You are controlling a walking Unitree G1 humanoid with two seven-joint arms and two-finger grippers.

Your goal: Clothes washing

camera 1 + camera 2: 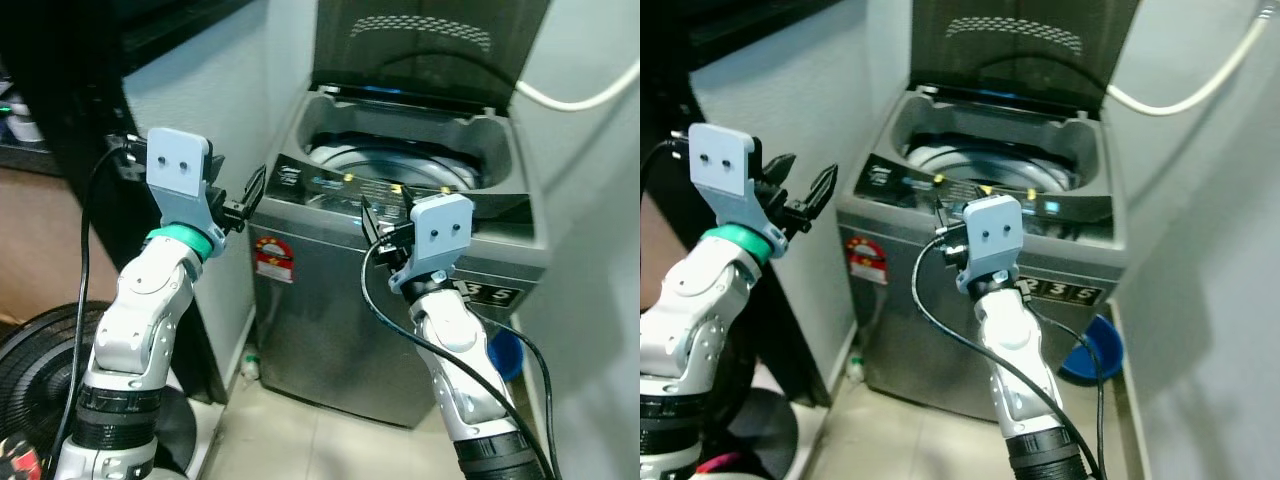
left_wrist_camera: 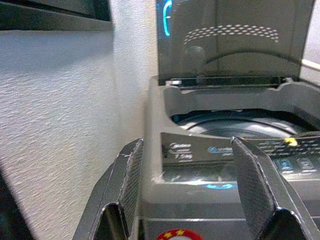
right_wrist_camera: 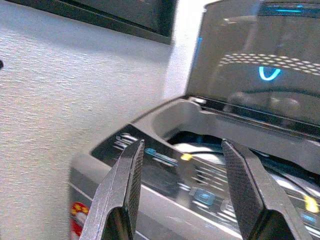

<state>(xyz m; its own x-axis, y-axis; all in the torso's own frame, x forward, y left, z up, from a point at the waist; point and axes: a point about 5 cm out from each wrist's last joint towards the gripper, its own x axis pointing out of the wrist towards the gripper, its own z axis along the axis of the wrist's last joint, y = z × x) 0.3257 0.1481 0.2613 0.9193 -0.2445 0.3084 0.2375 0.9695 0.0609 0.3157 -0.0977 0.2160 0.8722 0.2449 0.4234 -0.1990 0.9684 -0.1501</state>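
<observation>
Risk of knocking the control panel [image 1: 400, 190] of the open-lidded washing machine [image 1: 330, 300] just ahead, left gripper [image 1: 245, 200] and right gripper [image 1: 385, 232] both empty, jaws spread, no clothes held.

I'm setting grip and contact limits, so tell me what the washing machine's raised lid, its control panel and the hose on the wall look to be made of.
Raised lid: probably tinted glass or clear plastic, dark, glossy, with a printed dot pattern. Control panel: glossy black plastic by its reflections and printed labels. Hose: pale, smooth, bending in a curve, likely flexible plastic or rubber.
</observation>
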